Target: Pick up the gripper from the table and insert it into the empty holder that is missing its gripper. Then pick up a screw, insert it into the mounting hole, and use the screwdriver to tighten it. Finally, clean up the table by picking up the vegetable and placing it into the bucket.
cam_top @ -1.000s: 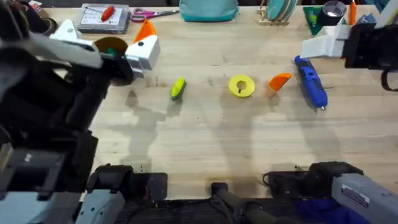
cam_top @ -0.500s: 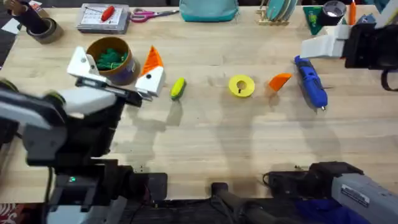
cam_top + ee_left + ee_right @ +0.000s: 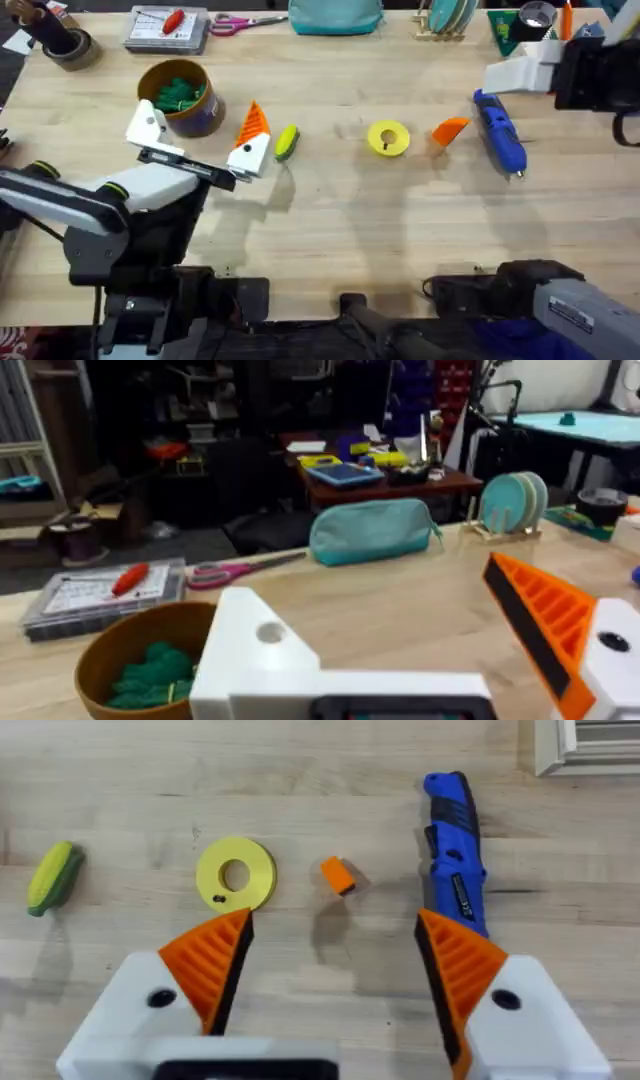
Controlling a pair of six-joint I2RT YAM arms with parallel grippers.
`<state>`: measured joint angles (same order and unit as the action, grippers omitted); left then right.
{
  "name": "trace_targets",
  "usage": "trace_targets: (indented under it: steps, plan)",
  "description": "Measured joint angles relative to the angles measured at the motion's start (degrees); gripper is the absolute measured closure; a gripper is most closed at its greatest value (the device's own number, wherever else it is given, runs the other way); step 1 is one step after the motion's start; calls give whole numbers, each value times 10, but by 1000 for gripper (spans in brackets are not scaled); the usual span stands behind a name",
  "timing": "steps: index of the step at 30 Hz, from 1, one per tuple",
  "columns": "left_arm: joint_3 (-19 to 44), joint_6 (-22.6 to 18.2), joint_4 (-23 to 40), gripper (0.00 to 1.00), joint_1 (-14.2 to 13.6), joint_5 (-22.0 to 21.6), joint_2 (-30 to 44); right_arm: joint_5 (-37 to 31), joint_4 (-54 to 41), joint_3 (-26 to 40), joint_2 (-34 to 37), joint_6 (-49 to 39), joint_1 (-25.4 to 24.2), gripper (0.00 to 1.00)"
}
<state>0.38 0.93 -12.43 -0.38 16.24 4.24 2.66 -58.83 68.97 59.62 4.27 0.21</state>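
The loose orange ribbed gripper (image 3: pixel 450 130) lies on the table between a yellow disc and the blue screwdriver (image 3: pixel 500 133); the right wrist view shows it end-on (image 3: pixel 338 876) beside the screwdriver (image 3: pixel 456 850). My left gripper (image 3: pixel 198 130) is open. It carries one orange finger (image 3: pixel 250 122) and one bare white holder (image 3: pixel 148 125), standing either side of the bucket (image 3: pixel 205 118). The vegetable (image 3: pixel 286 140) lies just right of that orange finger. High over the table, my right gripper (image 3: pixel 333 920) is open and holds nothing. A small dark piece, perhaps the screw (image 3: pixel 218 900), sits on the disc.
The yellow ring disc (image 3: pixel 388 138) lies mid-table. Along the far edge are a tape roll (image 3: pixel 62 45), a parts box with a red tool (image 3: pixel 168 28), pink scissors (image 3: pixel 245 20), a teal pouch (image 3: pixel 335 15) and a plate rack (image 3: pixel 450 15). The bucket holds green stuff (image 3: pixel 150 672).
My left arm has dropped from close under the camera. Its gripper has swung right and nearer, ending beside the bucket and the vegetable. The right arm has not moved.
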Motion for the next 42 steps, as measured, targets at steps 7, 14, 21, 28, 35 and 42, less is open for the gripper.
trace_targets:
  steps: [7, 14, 21, 28, 35, 42]
  plan:
    - [0, 0, 77, 15, 0, 21, -39, 0, 0, 0, 0, 0, 0, 4]
    - [0, 0, 108, 15, 0, 126, -39, 0, 0, 0, 0, 0, 0, 4]
    - [0, 0, 143, 14, 0, 259, -39, 0, 0, 0, 0, 0, 0, 4]
    - [0, 0, 168, 15, 0, 326, -39, 0, 0, 0, 0, 0, 0, 4]
    - [1, 0, 173, 16, 0, 361, -39, 0, 0, 0, 0, 0, 0, 4]
    - [1, 0, 179, 15, 0, 402, -39, 0, 0, 0, 0, 0, 0, 4]
